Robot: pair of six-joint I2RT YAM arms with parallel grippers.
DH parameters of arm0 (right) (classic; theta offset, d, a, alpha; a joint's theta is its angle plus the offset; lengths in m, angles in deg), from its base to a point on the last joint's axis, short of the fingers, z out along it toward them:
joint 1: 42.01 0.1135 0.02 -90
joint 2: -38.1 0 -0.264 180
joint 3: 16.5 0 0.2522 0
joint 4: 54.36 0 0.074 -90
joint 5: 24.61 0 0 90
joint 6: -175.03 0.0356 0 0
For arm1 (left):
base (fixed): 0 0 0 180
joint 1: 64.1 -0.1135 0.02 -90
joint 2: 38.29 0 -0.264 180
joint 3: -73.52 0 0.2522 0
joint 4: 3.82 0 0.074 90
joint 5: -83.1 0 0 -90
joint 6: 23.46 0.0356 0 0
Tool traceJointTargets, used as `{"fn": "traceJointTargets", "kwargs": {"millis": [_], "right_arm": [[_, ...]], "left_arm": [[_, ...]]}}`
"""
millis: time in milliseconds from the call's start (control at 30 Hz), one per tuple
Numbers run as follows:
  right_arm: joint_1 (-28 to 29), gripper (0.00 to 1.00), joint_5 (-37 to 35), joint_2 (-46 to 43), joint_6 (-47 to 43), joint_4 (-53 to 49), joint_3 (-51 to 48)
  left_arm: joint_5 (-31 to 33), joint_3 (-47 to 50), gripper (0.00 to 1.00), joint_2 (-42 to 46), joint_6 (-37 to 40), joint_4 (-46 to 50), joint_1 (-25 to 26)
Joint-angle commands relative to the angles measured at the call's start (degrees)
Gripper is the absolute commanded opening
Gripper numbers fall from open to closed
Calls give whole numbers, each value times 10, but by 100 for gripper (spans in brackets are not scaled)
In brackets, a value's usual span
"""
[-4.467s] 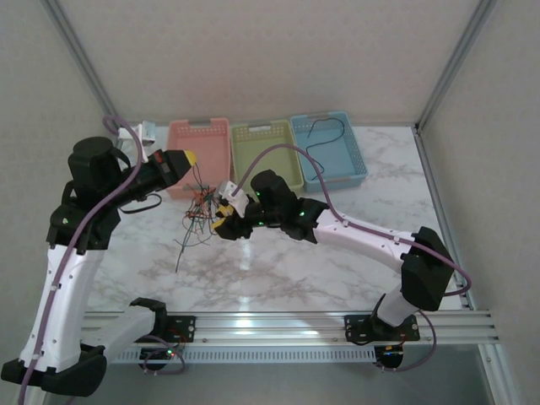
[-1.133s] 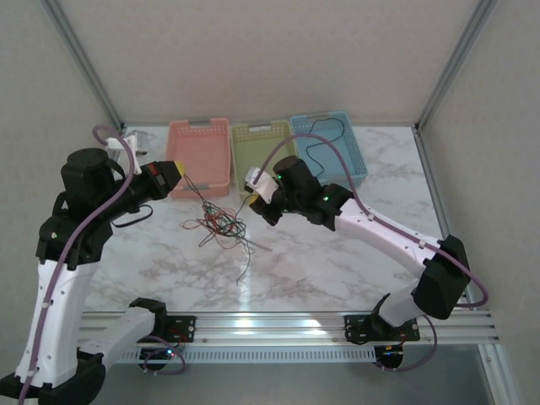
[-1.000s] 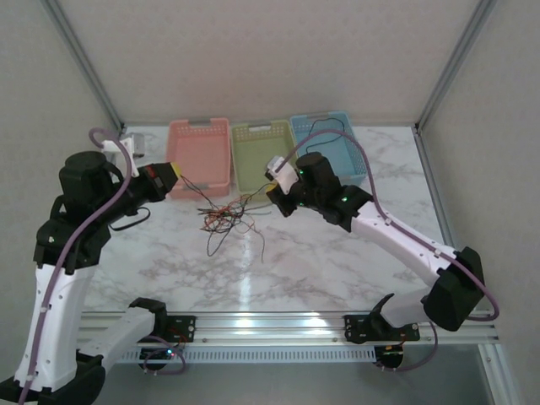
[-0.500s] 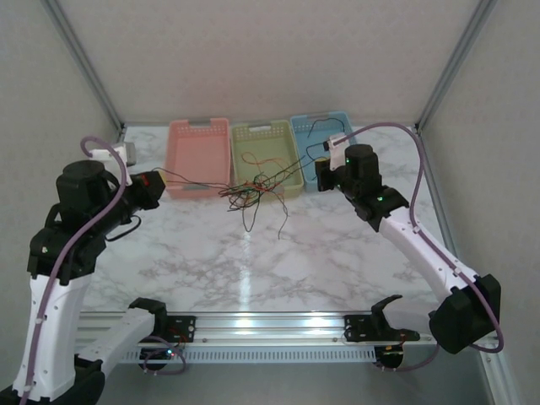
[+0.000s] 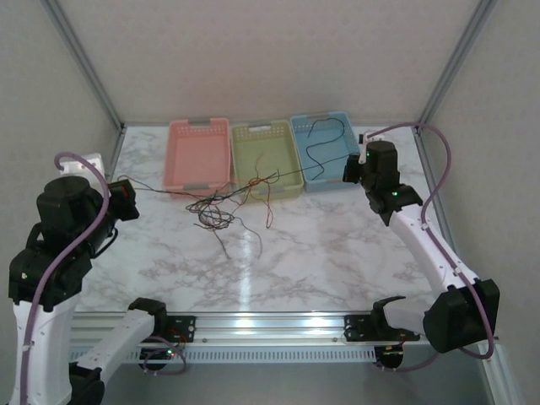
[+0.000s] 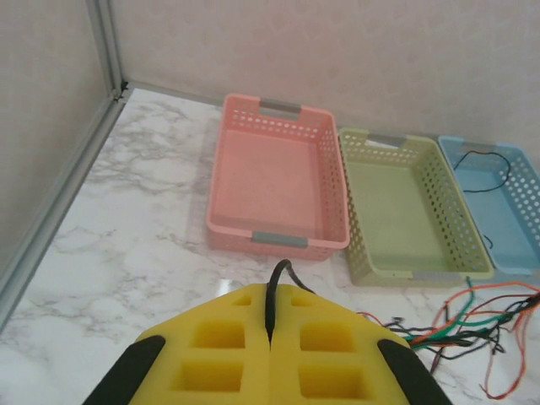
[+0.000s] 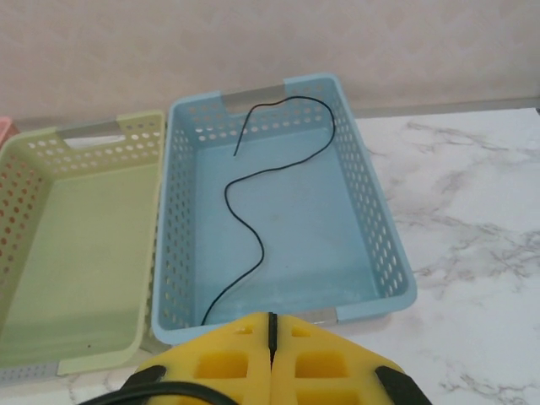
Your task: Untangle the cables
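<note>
A black cable (image 5: pixel 278 175) runs stretched between my two grippers, above the table. My left gripper (image 5: pixel 128 191) is at the far left, its yellow pads (image 6: pixel 219 337) shut on that cable's end (image 6: pixel 272 295). At the front edge of the blue basket (image 5: pixel 354 156), my right gripper (image 5: pixel 348 169) is shut on the cable's other end (image 7: pixel 271 325). The remaining cables (image 5: pixel 218 209), red, green and black, hang in a loose tangle from the middle of the stretched cable, trailing onto the marble in front of the pink basket and the green basket. They also lie at the right in the left wrist view (image 6: pixel 472 325).
Three baskets stand in a row at the back: pink basket (image 5: pixel 199 126), green basket (image 5: pixel 291 160), blue basket. Inside the blue basket lies a separate black cable (image 7: pixel 245 215). Metal frame posts (image 5: pixel 80 59) flank the table, and a rail (image 5: pixel 270 325) runs along its near edge.
Both arms have pulled apart, the left one leftward and the right one rightward to the blue basket. The black cable has drawn taut and the tangle has spread out.
</note>
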Motion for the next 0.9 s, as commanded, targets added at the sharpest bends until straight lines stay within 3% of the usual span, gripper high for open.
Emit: {"fn": "traceJointTargets", "kwargs": {"millis": [0,233,600,867], "right_arm": [[-9,0,-50,16,14,-29,8],[-50,0,-92,21,33,-45,5],[-95,0,-167,43,52,-74,6],[-112,0,-182,47,60,-67,-3]], "left_arm": [[56,-16,0,-3,28,22,-3],[167,-27,0,6,72,37,-3],[291,-33,0,17,108,31,1],[278,-28,0,12,106,25,2]]}}
